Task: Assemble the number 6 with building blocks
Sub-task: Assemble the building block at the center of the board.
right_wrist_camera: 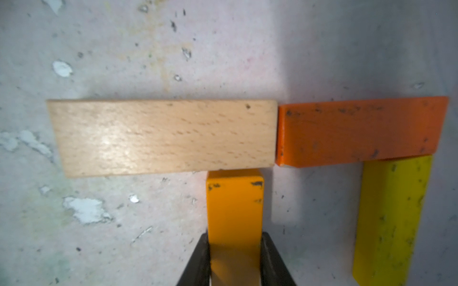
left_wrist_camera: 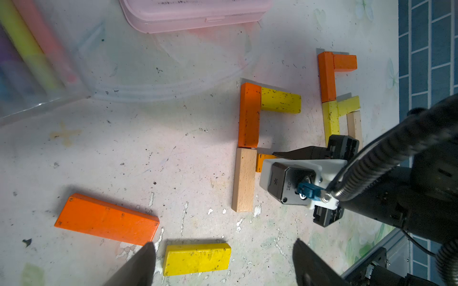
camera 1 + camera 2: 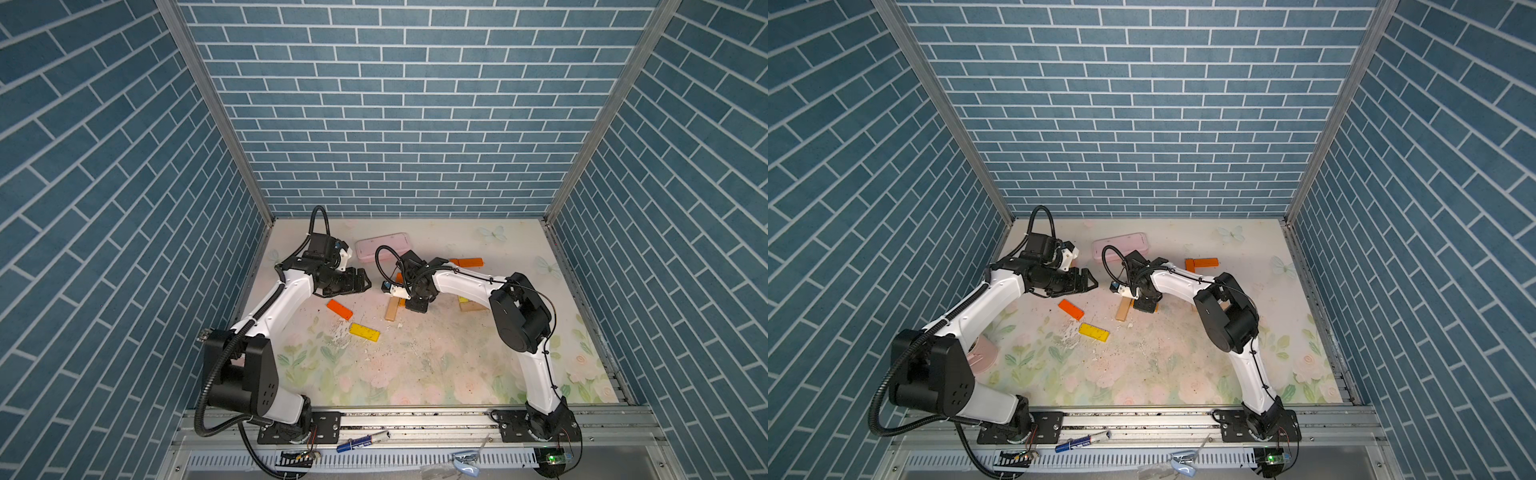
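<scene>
In the middle of the tabletop (image 3: 415,365), the number 6 (image 2: 247,128) is about half built. An orange bar (image 1: 359,131) and a tan bar (image 1: 163,137) sit end to end as the spine, and a yellow bar (image 1: 391,218) comes off the orange one's far end as the top stroke.

The right hand (image 1: 235,237) is clenched on an amber bar (image 1: 234,205). That bar's free end is butted against the tan bar's long side, right by the tan/orange joint, so my read is we're on the middle crossbar. Can't tell if it's lying fully flat on the tabletop though.

Next move looks like letting go cleanly and lifting straight off, because any sideways drag would knock the spine crooked. After that the loop needs two more bars, I'd guess.

Handy, since the left hand (image 2: 223,247) hangs with its jaws spread wide, holding nothing, over a loose yellow bar (image 2: 197,258), with a loose orange bar (image 2: 106,219) just beside it.

Further out there's another block figure (image 2: 330,99), partly hidden by the right arm, plus a pink case (image 2: 193,14) and a chalk pack (image 2: 29,54).
</scene>
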